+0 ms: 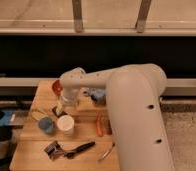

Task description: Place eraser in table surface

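You see the cream gripper (60,108) at nine o'clock over the tan table surface (32,150), above the black eraser (57,111); a white cup (66,125) sits beside a blue one (46,125).

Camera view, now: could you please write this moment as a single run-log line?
gripper: low over table surface, behind white cup | eraser: below gripper tip | fingers: unclear
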`<state>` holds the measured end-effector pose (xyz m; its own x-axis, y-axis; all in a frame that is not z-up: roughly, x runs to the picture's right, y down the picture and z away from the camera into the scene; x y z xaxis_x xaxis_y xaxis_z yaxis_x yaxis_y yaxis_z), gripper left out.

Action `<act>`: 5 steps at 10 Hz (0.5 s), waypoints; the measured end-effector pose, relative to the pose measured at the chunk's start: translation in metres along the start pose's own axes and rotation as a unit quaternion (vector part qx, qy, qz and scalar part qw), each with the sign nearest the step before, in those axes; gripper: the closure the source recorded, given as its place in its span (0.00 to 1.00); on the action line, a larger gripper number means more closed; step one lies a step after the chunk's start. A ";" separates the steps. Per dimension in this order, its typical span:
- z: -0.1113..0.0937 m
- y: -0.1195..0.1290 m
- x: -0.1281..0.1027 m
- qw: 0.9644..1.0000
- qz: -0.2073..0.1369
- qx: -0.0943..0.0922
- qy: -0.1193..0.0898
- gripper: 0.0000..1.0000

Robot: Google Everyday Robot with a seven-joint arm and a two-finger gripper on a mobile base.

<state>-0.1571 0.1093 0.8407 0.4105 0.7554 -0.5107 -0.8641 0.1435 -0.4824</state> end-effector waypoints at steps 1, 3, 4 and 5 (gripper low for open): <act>-0.014 -0.005 -0.003 1.000 0.006 0.010 -0.016 0.20; -0.020 -0.007 -0.003 1.000 0.008 0.015 -0.022 0.20; -0.019 -0.005 -0.004 1.000 0.007 0.014 -0.022 0.20; -0.019 -0.005 -0.004 1.000 0.007 0.014 -0.022 0.20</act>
